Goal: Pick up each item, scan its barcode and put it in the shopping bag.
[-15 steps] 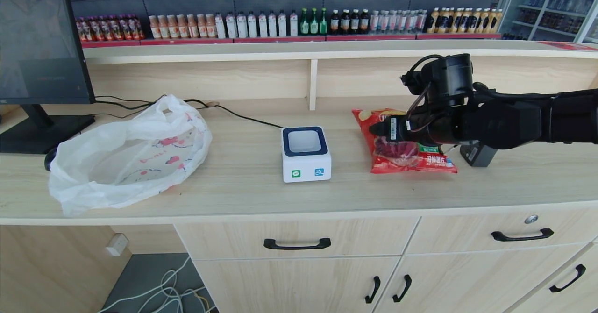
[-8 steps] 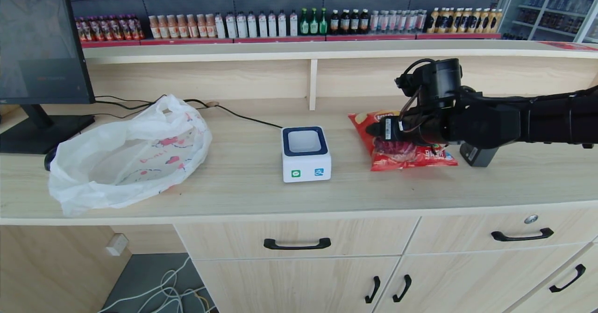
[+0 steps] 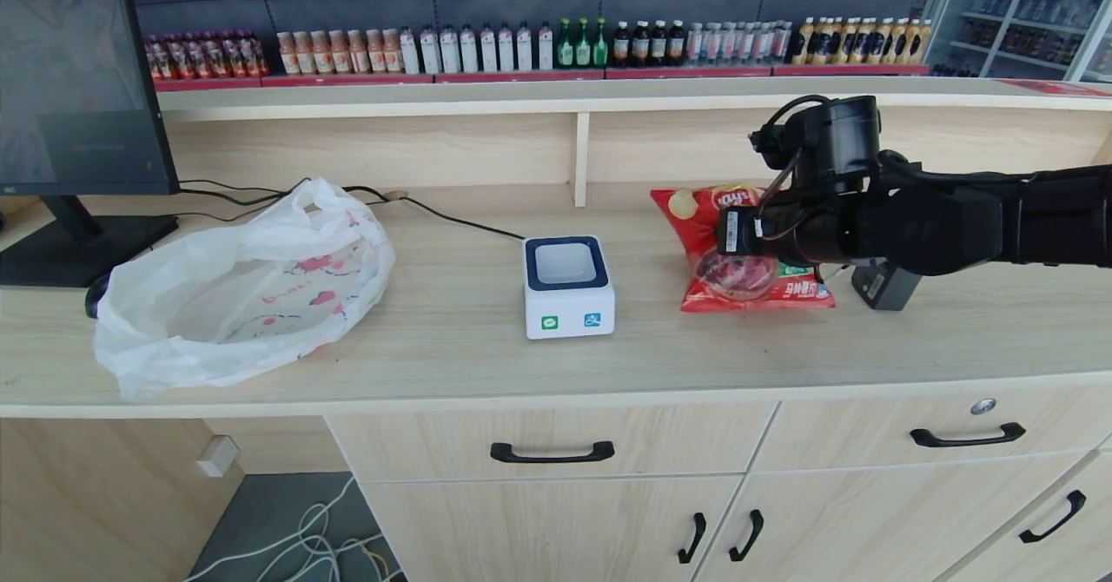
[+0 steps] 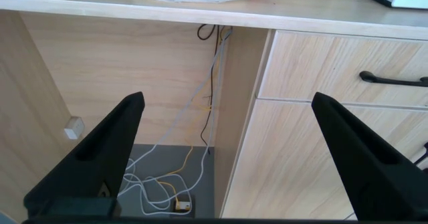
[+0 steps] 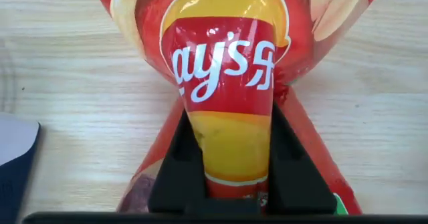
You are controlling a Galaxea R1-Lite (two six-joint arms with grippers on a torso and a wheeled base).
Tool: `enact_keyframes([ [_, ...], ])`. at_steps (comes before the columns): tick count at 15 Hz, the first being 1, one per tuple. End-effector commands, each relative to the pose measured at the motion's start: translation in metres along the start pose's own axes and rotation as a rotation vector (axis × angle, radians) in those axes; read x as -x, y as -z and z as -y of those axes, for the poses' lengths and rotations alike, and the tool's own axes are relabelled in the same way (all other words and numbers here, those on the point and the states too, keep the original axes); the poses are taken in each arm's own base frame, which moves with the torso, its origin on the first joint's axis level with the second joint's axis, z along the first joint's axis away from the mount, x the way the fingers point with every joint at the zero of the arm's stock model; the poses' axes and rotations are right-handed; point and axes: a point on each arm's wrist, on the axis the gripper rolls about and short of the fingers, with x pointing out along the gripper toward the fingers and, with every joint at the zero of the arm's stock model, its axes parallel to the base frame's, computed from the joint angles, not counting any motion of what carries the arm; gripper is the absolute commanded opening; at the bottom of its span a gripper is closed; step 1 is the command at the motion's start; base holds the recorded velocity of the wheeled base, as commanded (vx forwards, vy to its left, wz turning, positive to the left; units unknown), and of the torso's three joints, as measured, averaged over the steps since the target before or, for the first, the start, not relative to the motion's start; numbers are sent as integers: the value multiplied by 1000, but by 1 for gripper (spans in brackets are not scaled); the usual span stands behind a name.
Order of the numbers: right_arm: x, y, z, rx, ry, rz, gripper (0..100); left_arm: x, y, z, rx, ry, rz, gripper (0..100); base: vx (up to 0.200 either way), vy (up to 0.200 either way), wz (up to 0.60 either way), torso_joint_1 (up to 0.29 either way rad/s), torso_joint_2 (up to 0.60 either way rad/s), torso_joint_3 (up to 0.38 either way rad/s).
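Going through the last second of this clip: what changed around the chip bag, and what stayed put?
The right gripper came down onto the chip bag, closed on its middle and tipped its far end up. The near end still seems to rest on the counter. The shopping bag and the scanner stayed where they were.
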Motion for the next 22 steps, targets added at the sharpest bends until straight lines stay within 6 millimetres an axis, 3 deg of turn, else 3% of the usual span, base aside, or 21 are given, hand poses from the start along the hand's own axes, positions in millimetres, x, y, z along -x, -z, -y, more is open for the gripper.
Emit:
enact_keyframes([
  [1,4,-2,0,-13,-2,2,0,0,0,0,0,0,1,100,0,0,0,0,0,0],
  [9,51,-23,4,-47,-26,84,0,0,0,0,-3,0,-1,100,0,0,0,0,0,0],
  [13,84,-16,1,-81,-52,102,0,0,0,0,-3,0,-1,100,0,0,0,0,0,0],
  [16,126,-11,-2,-98,-61,176,0,0,0,0,-3,0,-1,100,0,0,0,0,0,0],
  [18,167,-1,-1,-93,-40,211,0,0,0,0,-3,0,-1,100,0,0,0,0,0,0],
  [22,247,47,15,-48,-70,242,0,0,0,0,-3,0,-1,100,0,0,0,0,0,0],
])
